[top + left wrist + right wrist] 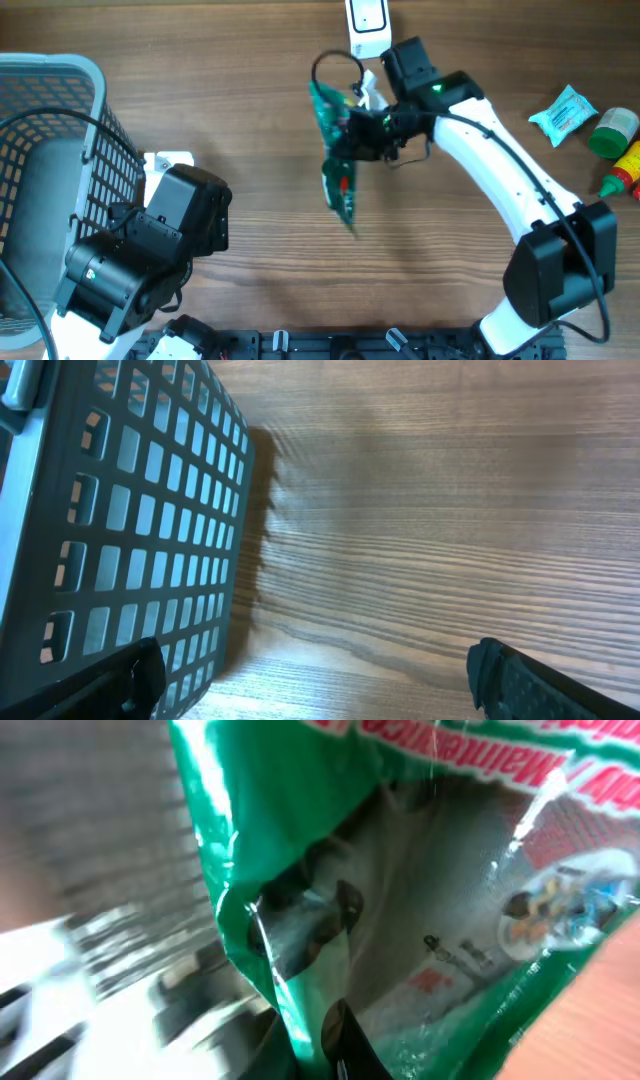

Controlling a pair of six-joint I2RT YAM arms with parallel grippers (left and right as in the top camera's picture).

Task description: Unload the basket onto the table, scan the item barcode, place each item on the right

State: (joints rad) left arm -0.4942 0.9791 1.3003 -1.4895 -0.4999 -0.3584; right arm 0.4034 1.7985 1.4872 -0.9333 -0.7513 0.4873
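Clamping the green bag (341,190) near its far end, R gripper (352,128) holds it above mid-table, long axis running from white scanner (368,22) toward robot base, free end nearest. L gripper (315,685) gapes wide beside basket (130,510).

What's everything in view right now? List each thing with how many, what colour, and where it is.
bag: one, green, centre, gripped by the right claw
scanner: one, white, top centre edge
basket: one, grey mesh, far left
packet: one, light blue, right side
capped bottle: one, green cap, right edge next to the packet
squeeze bottle: one, red and yellow, right edge, partly cut off
white object: one, beside the left arm, too hidden to identify
table: one, brown wood
left claw: one, black, open and empty, beside the basket
right claw: one, black, shut on the bag
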